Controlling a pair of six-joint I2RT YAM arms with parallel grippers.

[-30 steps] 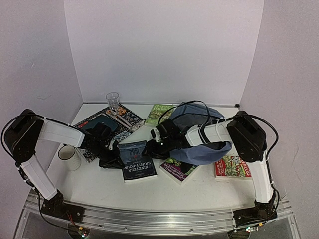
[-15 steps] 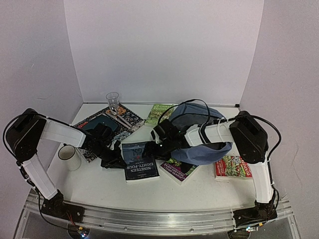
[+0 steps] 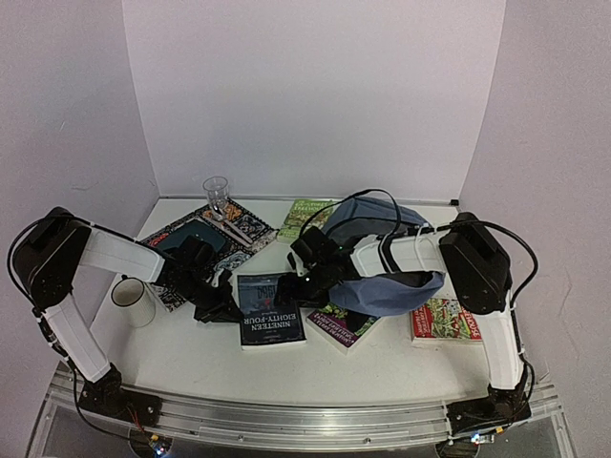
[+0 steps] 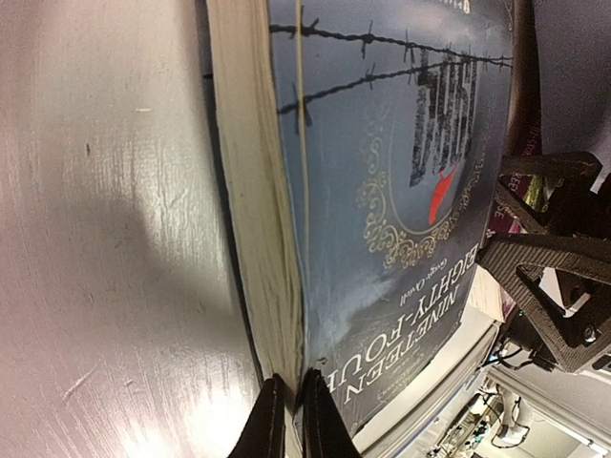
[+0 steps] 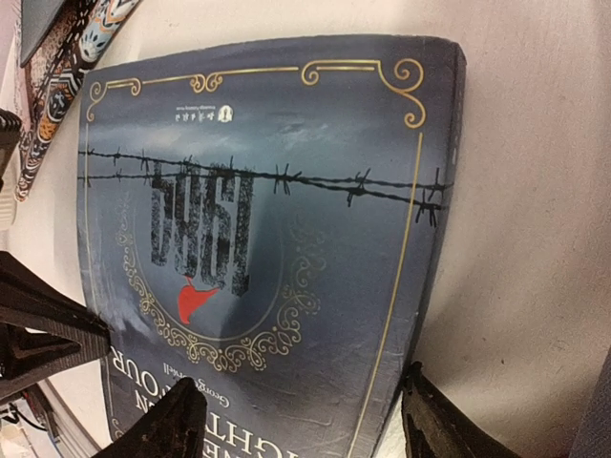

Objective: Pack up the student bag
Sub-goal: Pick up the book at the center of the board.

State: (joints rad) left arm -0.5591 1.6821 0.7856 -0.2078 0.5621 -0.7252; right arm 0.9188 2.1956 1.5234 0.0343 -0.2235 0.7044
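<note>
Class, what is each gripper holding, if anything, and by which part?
The left gripper pinches the Nineteen Eighty-Four paperback by the free edge of its front cover. The right gripper stands open over that book, holding nothing.

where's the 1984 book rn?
Top view: the book lies flat, front-centre, between the two tools. The left tool pinches its left edge, the right tool straddles its right edge, open; the bag sits just right.

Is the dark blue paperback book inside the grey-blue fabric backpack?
Out: the book lies on the white table, left of the backpack.
</note>
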